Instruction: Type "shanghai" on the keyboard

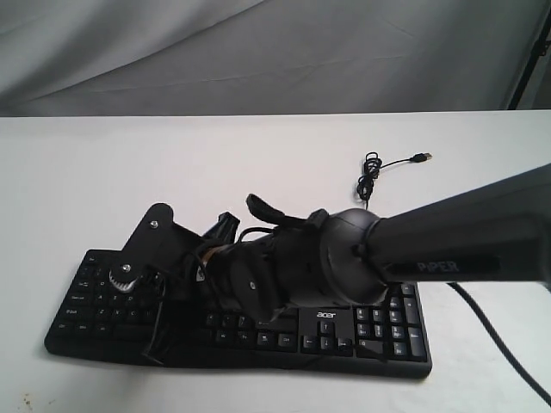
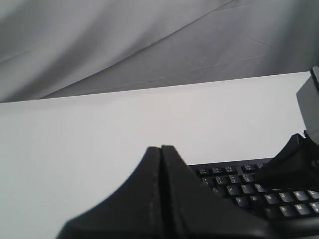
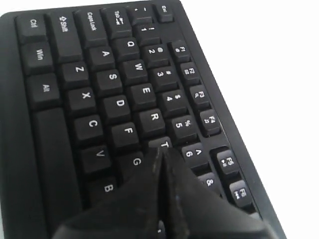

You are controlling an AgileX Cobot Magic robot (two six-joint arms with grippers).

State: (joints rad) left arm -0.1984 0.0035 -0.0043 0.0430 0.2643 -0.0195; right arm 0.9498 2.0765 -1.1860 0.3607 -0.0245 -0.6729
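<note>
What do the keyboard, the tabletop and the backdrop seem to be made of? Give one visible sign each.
The keyboard looks like moulded plastic, matte black: rigid keycaps with a faint sheen and white legends. The tabletop is smooth, matte white, perhaps laminate; the look leaves it open. The backdrop is grey fabric, judging by its soft folds.

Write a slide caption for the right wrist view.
Right hand, fingers shut together, tip by the T key on the left half of the black keyboard.

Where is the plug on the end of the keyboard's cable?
In the exterior view the USB plug lies loose on the white table behind the keyboard, toward the right, just beyond the coiled bundle of its cable.
</note>
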